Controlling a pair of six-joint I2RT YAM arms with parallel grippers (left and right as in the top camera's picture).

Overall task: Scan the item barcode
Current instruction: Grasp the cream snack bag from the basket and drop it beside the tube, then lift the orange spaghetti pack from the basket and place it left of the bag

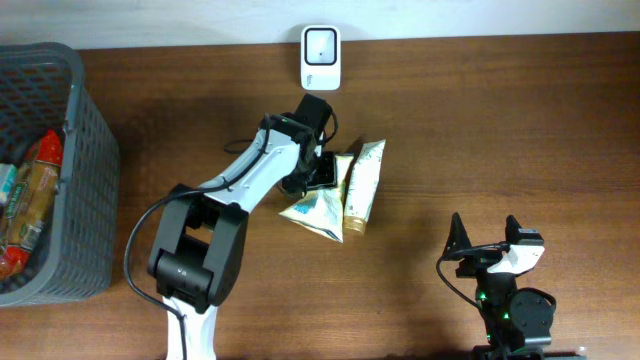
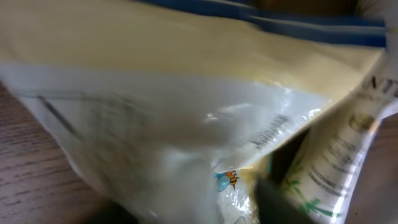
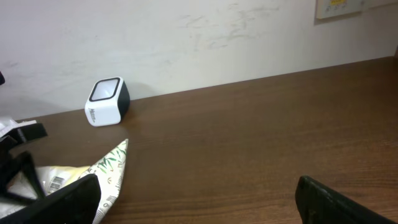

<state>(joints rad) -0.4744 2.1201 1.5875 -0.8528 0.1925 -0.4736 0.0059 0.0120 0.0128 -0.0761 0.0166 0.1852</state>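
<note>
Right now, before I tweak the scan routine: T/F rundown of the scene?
1. The scanner stands by the wall. True.
2. The right gripper holds a packet. False: it is open and empty, apart from the packets.
3. The basket is empty. False: packaged goods lie in it.
4. The left gripper is at the packets. True.
5. A packet lies on the scanner. False: they lie on the table in front of it.

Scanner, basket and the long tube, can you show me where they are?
scanner [image 1: 320,57], overhead view, on the middle of its white body.
basket [image 1: 95,200], overhead view, on its grey right wall.
tube [image 1: 362,186], overhead view, on the middle of its body.
</note>
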